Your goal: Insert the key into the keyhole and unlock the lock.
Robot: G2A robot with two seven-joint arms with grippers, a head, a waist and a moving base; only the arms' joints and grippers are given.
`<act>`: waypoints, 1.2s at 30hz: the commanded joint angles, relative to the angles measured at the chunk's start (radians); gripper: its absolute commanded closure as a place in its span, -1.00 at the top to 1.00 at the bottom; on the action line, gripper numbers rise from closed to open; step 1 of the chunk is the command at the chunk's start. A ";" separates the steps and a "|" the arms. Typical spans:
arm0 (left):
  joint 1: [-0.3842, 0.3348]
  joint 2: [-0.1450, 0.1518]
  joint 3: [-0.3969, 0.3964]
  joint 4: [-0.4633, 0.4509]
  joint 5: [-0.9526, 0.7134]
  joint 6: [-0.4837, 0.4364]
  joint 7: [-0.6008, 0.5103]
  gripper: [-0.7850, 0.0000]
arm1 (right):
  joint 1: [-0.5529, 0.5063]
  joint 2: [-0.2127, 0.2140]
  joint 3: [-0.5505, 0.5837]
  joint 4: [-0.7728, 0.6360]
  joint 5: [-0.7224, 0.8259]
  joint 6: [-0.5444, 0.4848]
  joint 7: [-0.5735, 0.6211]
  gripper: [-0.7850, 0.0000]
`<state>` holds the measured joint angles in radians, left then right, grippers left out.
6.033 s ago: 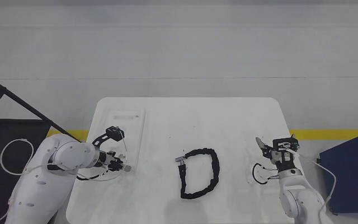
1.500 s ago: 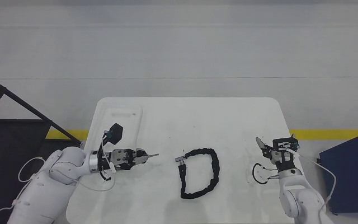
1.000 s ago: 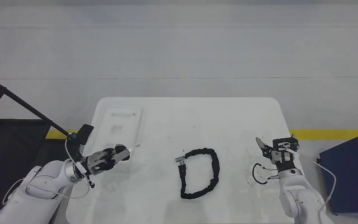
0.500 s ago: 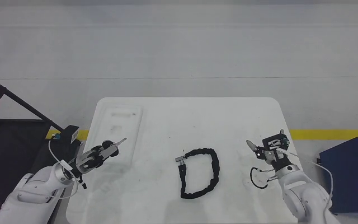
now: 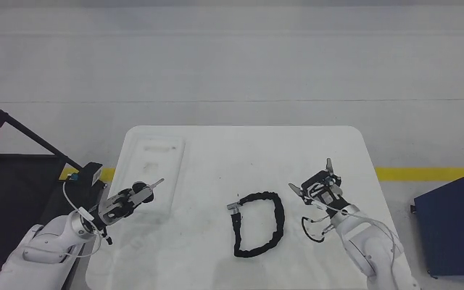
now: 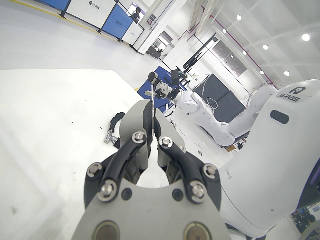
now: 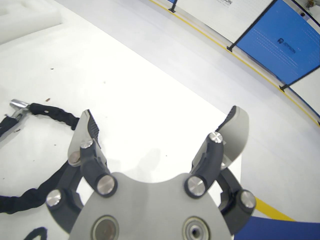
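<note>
Pinching the key (image 6: 152, 101) by its head, our left tool (image 6: 150, 116) is closed on it above the left side of the tabletop (image 5: 246, 152). The thin metal blade sticks out past the fingertips and points away from us and toward the middle. On the other side, our right tool (image 7: 161, 117) hangs over the right part of the tabletop with its fingers spread wide and nothing between them; it is near the right side of the chain lock (image 5: 274, 217) but apart from it. Between the two tools we see that chain lock lying flat in the middle of the tabletop, a black fabric-covered chain bent into a closed, D-shaped loop. Its shiny metal lock piece (image 5: 233, 208) sits at the loop's far left corner, on the side facing the key, well apart from the blade. We cannot make out the keyhole. Farther back on the left, a white foam tray (image 5: 156, 156) with shallow cut-outs rests on the tabletop just beyond the left tool. Behind the tabletop lies a pale floor crossed by a yellow line (image 5: 417, 174).
</note>
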<state>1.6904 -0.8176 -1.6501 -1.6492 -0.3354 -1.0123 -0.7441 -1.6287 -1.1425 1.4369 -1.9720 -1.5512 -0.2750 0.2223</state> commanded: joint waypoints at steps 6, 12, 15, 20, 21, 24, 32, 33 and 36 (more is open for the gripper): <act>0.000 0.000 0.000 0.000 0.000 0.000 0.000 -1.00 | 0.000 0.000 0.001 0.000 0.002 0.005 0.001 1.00; 0.000 0.000 0.000 0.000 0.000 0.000 0.000 -1.00 | 0.002 0.001 0.010 0.013 -0.010 0.000 0.012 1.00; 0.000 0.000 0.000 0.000 0.000 0.000 0.000 -1.00 | 0.010 0.010 0.035 0.015 -0.124 -0.036 0.040 1.00; 0.000 0.000 0.000 0.000 0.000 0.000 0.000 -1.00 | 0.055 0.018 0.055 -0.051 -0.144 -0.142 0.115 1.00; 0.000 0.000 0.000 0.000 0.000 0.000 0.000 -1.00 | 0.068 0.019 0.054 -0.066 -0.133 -0.166 0.131 1.00; 0.000 0.000 0.000 0.000 0.000 0.000 0.000 -1.00 | 0.117 0.019 0.036 -0.102 -0.102 -0.228 0.189 1.00; 0.000 0.000 0.000 0.000 0.000 0.000 0.000 -1.00 | 0.360 0.016 -0.088 -0.151 -0.052 -0.458 0.380 1.00; 0.000 0.000 0.000 0.000 0.000 0.000 0.000 -1.00 | 0.402 0.015 -0.114 -0.147 -0.048 -0.497 0.406 1.00; 0.000 0.000 0.000 0.000 0.000 0.000 0.000 -1.00 | 0.510 0.008 -0.206 -0.095 -0.015 -0.590 0.487 1.00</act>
<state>1.6904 -0.8176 -1.6501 -1.6492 -0.3354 -1.0123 -0.7442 -1.1605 -1.1324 1.2650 -2.0887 -1.5800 -0.8333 0.6773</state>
